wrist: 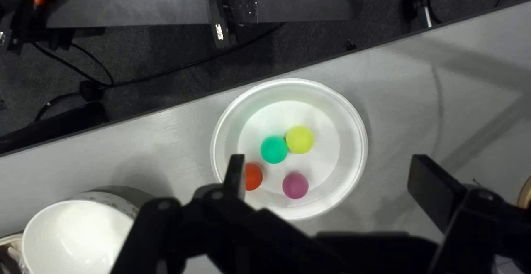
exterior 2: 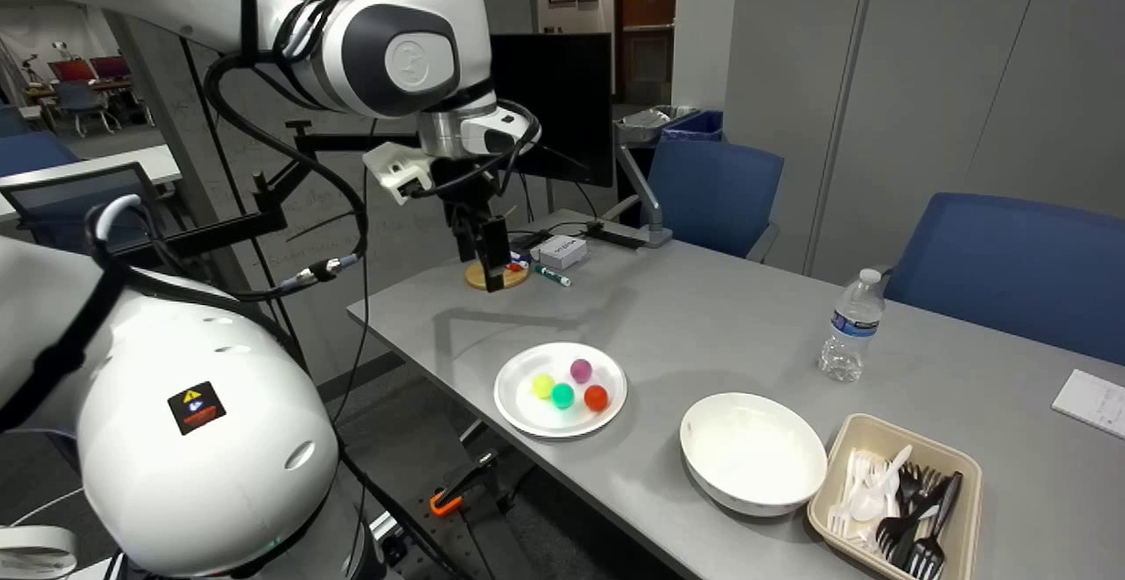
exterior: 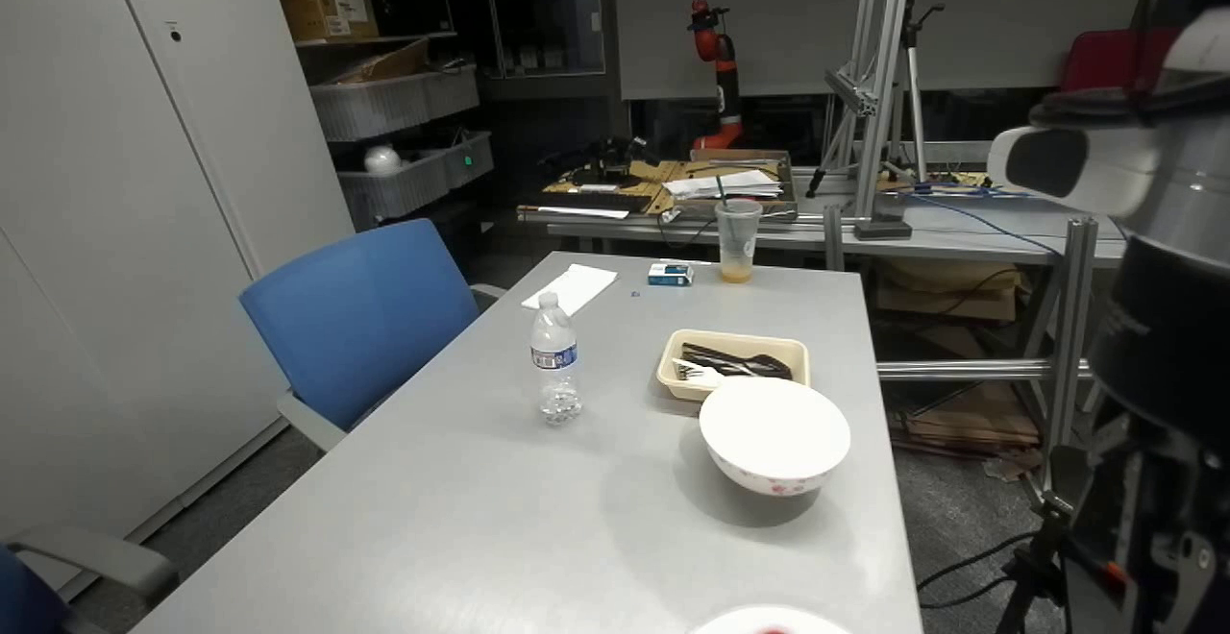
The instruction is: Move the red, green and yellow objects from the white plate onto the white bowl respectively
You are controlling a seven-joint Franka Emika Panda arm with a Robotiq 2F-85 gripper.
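Three small balls, red (wrist: 253, 176), green (wrist: 274, 150) and yellow (wrist: 300, 140), lie on the white plate (wrist: 357, 149); green and yellow sit side by side. One finger of my gripper (wrist: 327, 170) hides part of the red ball in the wrist view. The jaws stand wide apart with nothing between them. In an exterior view the gripper (exterior 2: 489, 265) hangs above the table, beyond the plate. The white bowl (exterior 2: 753, 457) shows a bare inside and stands between the plate and a cutlery tray. Only a sliver of the plate (exterior: 730, 621) shows in an exterior view.
A purple ball (exterior 2: 581, 371) shares the plate. The beige cutlery tray (exterior 2: 965, 492) sits close beside the bowl. A water bottle (exterior 2: 851, 325) stands farther across the table. Markers (exterior 2: 553, 276), a small white box (exterior 2: 560, 251) and a wooden disc (exterior 2: 475, 279) lie behind the gripper.
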